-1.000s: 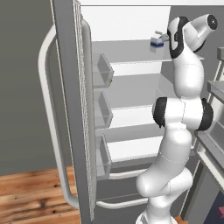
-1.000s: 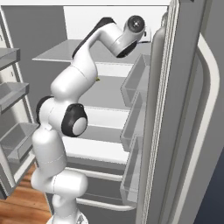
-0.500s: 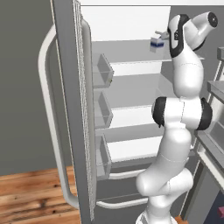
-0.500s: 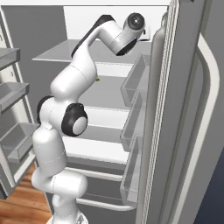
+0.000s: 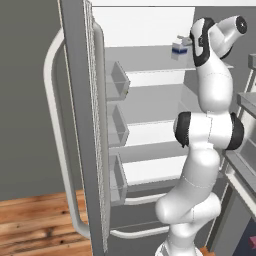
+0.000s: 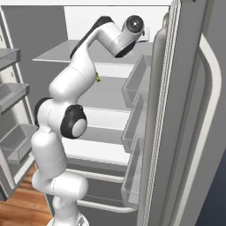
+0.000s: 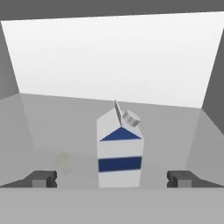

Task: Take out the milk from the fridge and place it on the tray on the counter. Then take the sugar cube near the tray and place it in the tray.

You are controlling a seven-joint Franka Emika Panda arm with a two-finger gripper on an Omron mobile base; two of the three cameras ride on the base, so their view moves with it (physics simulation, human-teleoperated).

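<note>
The milk [image 7: 119, 153] is a small white carton with a blue band, a gabled top and a grey cap, upright on the fridge's top shelf [image 7: 52, 127]. In the hand view it stands straight ahead of my gripper [image 7: 112, 178], centred between the two dark fingertips [image 7: 41, 178], which are spread wide apart and touch nothing. From the left base camera the milk [image 5: 179, 47] peeks out beside my wrist at the top shelf. The fridge [image 5: 150, 125] stands with both doors swung open. Tray, counter and sugar cube are out of view.
The left door [image 5: 82, 125] with clear bins [image 5: 116, 80] flanks my arm on one side, the right door [image 6: 176, 114] with its bins [image 6: 137, 79] and long pale handle [image 6: 216, 110] on the other. White shelves [image 5: 155, 135] lie below. A small yellowish item [image 6: 97, 78] sits on a shelf.
The hand has shifted slightly further toward the top shelf and the milk. The fingers have stayed spread wide.
</note>
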